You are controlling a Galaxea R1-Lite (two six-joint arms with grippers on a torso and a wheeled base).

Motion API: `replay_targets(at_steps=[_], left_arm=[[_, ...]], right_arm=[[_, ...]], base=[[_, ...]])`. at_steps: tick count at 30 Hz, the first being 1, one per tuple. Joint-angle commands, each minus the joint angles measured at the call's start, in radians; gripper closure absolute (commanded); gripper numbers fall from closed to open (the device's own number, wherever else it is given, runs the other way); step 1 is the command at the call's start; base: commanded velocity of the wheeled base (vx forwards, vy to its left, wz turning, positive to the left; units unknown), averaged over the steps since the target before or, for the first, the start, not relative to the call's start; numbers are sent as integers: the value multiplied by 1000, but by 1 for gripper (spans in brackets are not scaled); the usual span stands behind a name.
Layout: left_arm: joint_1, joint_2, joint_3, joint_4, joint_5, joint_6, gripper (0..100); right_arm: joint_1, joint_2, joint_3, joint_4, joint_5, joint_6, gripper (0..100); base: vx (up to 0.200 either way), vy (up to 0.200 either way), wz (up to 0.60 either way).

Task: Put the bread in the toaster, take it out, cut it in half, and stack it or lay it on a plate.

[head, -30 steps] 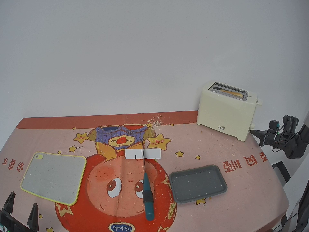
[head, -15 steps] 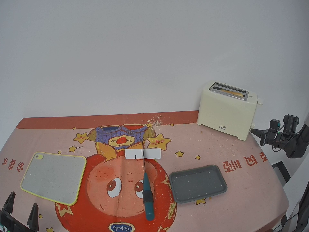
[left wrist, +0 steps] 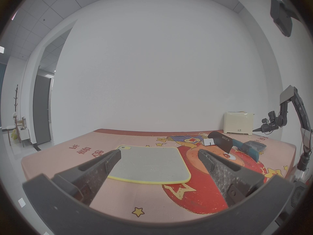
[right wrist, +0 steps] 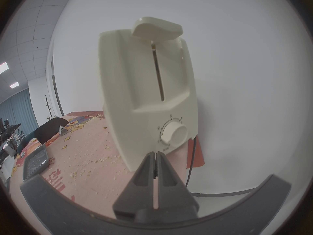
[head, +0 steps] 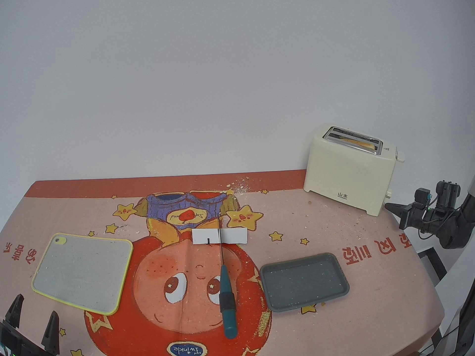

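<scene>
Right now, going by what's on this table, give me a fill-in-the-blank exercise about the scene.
1. In a slot of the toaster sits the ____.
2. The right gripper, facing the toaster's lever end, has its jaws ____.
3. The left gripper, near the cutting board, has its jaws ____.
4. Between the cutting board and the gray tray lies a teal-handled ____.
Missing words: bread; shut; open; knife.

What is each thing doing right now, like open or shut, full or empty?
toaster: lever up, bread inside
bread: sitting in the toaster slot
knife: lying on the table, unheld
cutting board: flat, bare
plate: empty
left pincer: open
right pincer: shut, holding nothing
</scene>
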Motion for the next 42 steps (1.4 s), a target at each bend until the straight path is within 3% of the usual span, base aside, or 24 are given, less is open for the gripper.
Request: replay_targets(at_steps=[1,4,5,6,8,10,15,20,22,25,28,35,42], left_arm=[[-1,-9,18,0,0,0,0],[-1,-9,18,0,0,0,0],[-1,-9,18,0,0,0,0],[-1,-9,18,0,0,0,0],[-1,-9,18,0,0,0,0],[-1,-9,18,0,0,0,0],[-1,-9,18,0,0,0,0],[-1,-9,18,0,0,0,0],[-1,-9,18,0,0,0,0],[-1,-9,18,0,0,0,0],[-1,-9,18,0,0,0,0],[-1,-9,18,0,0,0,0],[-1,-9,18,0,0,0,0]], right_arm=[[-8,-41,74,-123,19,19,100],[-11,-156,103,-138,71,111,100],[-11,-162,104,-138,73,117,100],[-11,-237,104,-135,91,186,100],[-9,-291,77,-134,89,249,100],[-9,-311,18,-131,89,280,100],[-16,-343,-130,-3,88,284,100],[-19,-346,-216,96,80,286,100],[-13,-315,-302,153,33,283,100],[-9,-272,-364,202,-1,274,100],[-13,-257,-373,247,-4,258,100],[-48,-165,-354,244,-20,155,100],[-39,-133,-318,240,-20,131,100]], base=[[0,0,0],[0,0,0],[0,0,0],[0,0,0],[0,0,0],[0,0,0],[0,0,0],[0,0,0],[0,0,0],[0,0,0],[0,0,0],[0,0,0],[0,0,0]])
